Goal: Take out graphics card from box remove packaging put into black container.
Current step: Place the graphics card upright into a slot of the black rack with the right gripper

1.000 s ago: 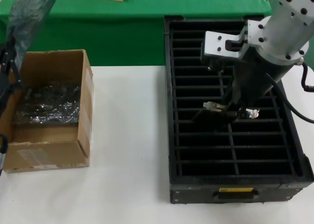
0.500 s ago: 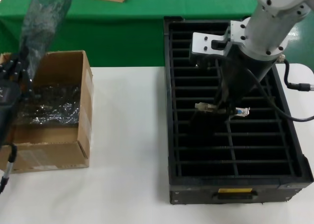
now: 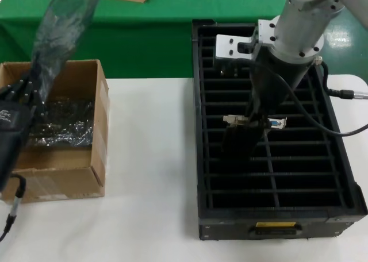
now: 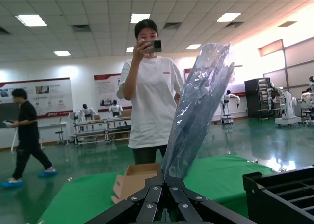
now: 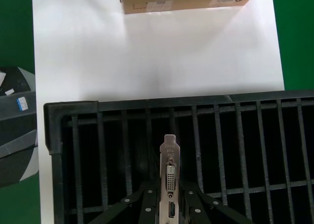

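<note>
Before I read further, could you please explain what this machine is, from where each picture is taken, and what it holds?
It is a robot with two arms, each ending in a pincer. One picture looks down from its head; the others come from cameras on each wrist. On a white table stand a cardboard box and a black container with slots. The left pincer, above the box, grips an emptied plastic bag, the packaging. The right pincer, over the container, holds the graphics card by its edge, metal bracket visible. More wrapped items lie inside the box.
</note>
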Robot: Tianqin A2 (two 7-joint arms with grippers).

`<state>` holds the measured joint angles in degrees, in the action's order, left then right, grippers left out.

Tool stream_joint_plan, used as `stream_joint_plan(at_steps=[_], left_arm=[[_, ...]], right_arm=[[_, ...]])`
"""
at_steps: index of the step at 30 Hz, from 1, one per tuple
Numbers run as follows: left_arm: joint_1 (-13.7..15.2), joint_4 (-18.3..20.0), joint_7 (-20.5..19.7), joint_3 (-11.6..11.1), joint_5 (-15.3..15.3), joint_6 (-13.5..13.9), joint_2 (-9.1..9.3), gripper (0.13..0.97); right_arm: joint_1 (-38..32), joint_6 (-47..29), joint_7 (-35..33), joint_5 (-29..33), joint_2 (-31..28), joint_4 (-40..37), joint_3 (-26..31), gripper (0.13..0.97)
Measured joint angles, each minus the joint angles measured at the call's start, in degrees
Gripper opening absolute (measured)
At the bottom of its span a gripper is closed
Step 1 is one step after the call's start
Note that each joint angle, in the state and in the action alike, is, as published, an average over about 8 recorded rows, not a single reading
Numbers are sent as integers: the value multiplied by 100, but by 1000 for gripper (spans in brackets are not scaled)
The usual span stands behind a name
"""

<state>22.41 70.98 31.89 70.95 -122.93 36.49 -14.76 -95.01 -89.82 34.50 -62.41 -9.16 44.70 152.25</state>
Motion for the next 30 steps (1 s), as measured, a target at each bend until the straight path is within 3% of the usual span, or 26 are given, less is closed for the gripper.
stream_joint_plan(at_steps=[30], left_arm=[[73,-182,47,114,84,-56,100,139]], right_arm=[[-183,74,-802,716,666,-1186,-545,191]])
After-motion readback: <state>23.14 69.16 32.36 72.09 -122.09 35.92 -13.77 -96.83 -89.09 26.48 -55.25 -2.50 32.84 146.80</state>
